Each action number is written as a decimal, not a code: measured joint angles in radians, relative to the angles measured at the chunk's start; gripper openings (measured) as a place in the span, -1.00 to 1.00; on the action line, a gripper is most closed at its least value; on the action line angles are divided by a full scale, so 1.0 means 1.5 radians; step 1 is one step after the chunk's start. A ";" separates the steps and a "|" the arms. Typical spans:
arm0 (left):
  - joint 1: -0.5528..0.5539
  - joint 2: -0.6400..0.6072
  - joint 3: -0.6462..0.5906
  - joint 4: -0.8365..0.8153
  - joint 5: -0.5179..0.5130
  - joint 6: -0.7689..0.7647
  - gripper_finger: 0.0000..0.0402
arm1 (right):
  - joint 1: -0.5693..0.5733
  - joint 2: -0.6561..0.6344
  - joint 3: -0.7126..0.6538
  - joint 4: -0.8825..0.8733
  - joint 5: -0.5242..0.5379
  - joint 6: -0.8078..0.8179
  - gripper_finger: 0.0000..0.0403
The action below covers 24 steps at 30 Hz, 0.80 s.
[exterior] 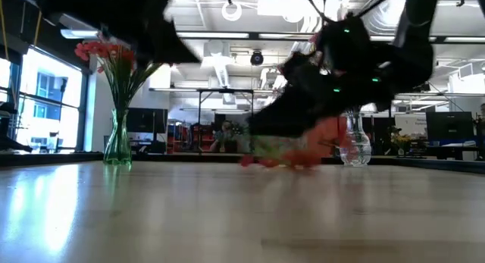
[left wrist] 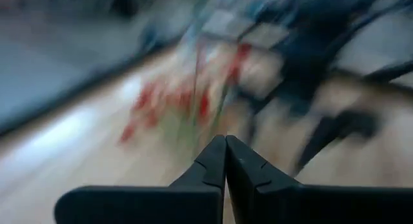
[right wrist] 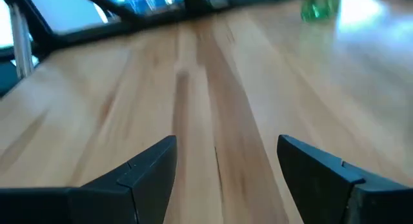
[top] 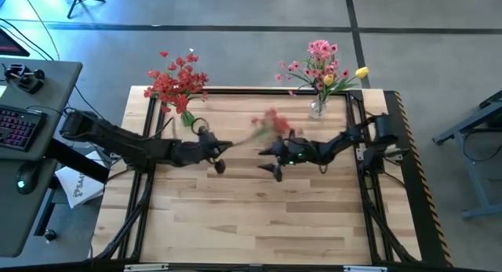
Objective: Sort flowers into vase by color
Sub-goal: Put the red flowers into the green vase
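Observation:
A red flower spray on a thin green stem shows blurred over the middle of the table, low above the wood in the low view. My left gripper is shut, just left of the blossoms. My right gripper is open and empty over bare wood, just near of the spray. A green vase of red flowers stands at the far left. A clear vase of pink flowers and yellow blooms stands at the far right. My left gripper has its two fingers closed together, and the red spray is loose beyond their tips. The fingers come about level from the table's left.
A black frame runs around the table top. The green vase and the clear vase stand by the far edge. Bare wood lies toward the near edge. A desk with a keyboard stands left of the table.

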 joint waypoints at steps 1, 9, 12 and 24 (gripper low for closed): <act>-0.013 0.000 -0.013 0.074 0.003 0.041 -0.99 | 0.003 0.021 0.027 0.013 0.002 -0.012 0.31; -0.056 0.013 -0.053 0.254 0.023 0.175 -1.00 | 0.008 0.050 0.142 -0.105 -0.009 -0.033 0.31; -0.047 0.025 -0.054 0.199 0.022 0.121 -1.00 | 0.009 -0.015 0.129 -0.227 0.004 -0.029 0.31; 0.065 0.260 -0.019 0.120 0.202 0.025 -0.57 | 0.103 -0.352 -0.025 -0.431 0.272 0.008 0.31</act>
